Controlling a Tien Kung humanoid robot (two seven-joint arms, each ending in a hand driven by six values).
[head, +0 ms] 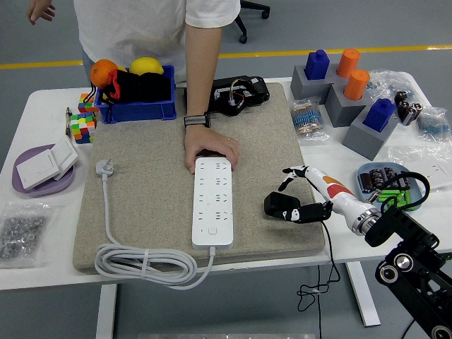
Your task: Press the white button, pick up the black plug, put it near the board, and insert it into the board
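Observation:
A white power strip (212,201) lies lengthwise on the beige mat (148,169), its white button (212,229) near the close end. A person's hand (210,148) rests on the strip's far end and holds it down. The black plug (280,205) lies on the mat to the right of the strip, its cable running off the table's front edge. My right hand (296,198) is at the plug with fingers spread: the thumb touches the plug's right side, the other fingers are above it. No grasp shows. The left arm is out of view.
A blue bin (134,106) with fruit, a black device (233,93), and grey blocks with blue and orange pegs (339,85) stand at the back. The strip's white cord (141,261) coils at the mat's front left. A purple plate (39,180) lies left.

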